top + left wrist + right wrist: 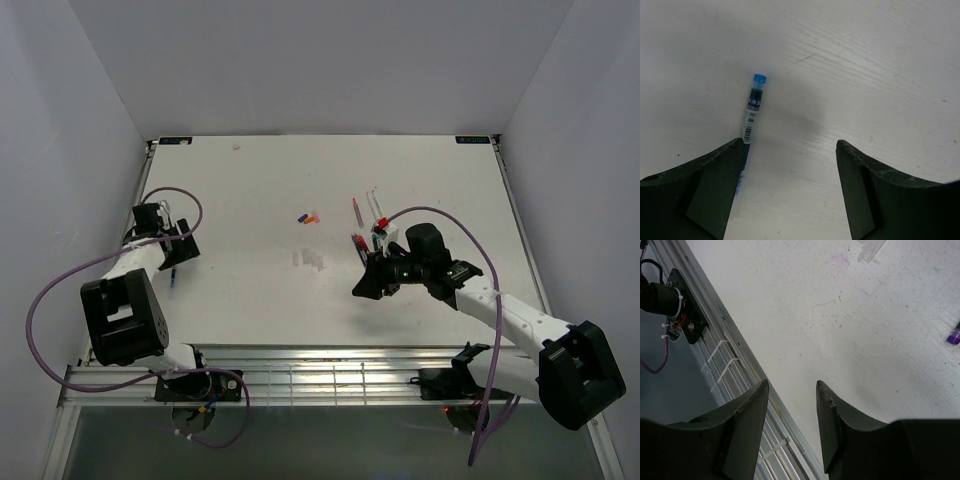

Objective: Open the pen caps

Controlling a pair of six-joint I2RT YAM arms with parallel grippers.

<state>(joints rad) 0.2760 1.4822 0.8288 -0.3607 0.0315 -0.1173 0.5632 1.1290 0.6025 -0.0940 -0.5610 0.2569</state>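
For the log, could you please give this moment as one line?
left gripper: open, beside blue pen | right gripper: open, empty

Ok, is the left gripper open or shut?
Open: the left gripper has its fingers wide apart, bare table between; the blue pen lies beside one finger, ungripped.

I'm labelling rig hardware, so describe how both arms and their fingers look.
The left arm and right arm are white tubular links joined by boxy black joint housings. A thin purple cable loops loosely off each. The fingers are dark matte wedges, broad at the base, tapering to blunt, lightly scuffed tips.
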